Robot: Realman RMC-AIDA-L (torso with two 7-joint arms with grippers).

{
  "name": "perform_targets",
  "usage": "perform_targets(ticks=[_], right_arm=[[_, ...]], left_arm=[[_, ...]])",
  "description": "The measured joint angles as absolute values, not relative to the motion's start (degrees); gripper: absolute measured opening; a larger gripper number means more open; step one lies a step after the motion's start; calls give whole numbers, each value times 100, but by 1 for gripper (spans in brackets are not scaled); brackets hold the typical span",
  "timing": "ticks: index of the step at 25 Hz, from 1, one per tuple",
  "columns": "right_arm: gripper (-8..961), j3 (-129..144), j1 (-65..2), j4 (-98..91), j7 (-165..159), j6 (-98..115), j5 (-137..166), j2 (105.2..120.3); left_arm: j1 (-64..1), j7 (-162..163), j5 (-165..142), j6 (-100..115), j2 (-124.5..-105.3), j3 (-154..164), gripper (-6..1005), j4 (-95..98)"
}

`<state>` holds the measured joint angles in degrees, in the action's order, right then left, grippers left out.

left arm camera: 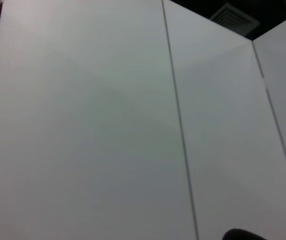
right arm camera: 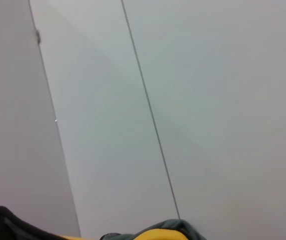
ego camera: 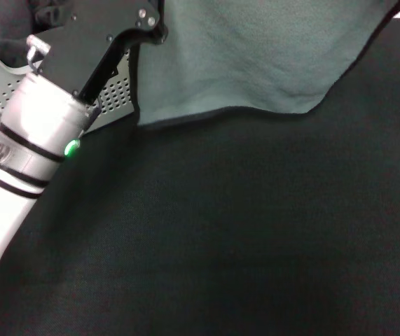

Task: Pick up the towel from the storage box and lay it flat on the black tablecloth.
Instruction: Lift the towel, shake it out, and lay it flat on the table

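The towel point(ego camera: 256, 56) hangs spread out across the top of the head view, grey-green face toward me. Its lower edge reaches the black tablecloth point(ego camera: 221, 231). My left gripper point(ego camera: 152, 26) is at the towel's upper left edge, shut on it, above the storage box point(ego camera: 114, 94). My right gripper is outside the head view. The right wrist view shows a bunched fold of the towel point(right arm camera: 158, 232), yellow and grey-green, close under the camera, so that gripper holds the towel's other end. The left wrist view shows mostly a white wall.
Dark grey-black clothing point(ego camera: 3, 21) lies at the back left in the box. My left arm's white and silver forearm point(ego camera: 24, 140) crosses the left side. The tablecloth covers the whole near and right area.
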<state>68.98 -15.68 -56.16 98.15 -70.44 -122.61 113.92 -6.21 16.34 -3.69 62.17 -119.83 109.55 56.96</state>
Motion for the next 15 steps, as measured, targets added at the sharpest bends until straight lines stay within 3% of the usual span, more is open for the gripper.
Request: perform_targets(ticks=[8, 15], right_arm=[[10, 6889, -1453, -6339, 9261, -7097, -11682, 11410], [10, 6871, -1447, -6927, 8694, -7401, -11175, 11406]], left_arm=[[-576, 3056, -1765, 7305, -11844, 10498, 20, 5523], [-565, 4510, -2844, 8181, -11839, 9686, 21, 5467]])
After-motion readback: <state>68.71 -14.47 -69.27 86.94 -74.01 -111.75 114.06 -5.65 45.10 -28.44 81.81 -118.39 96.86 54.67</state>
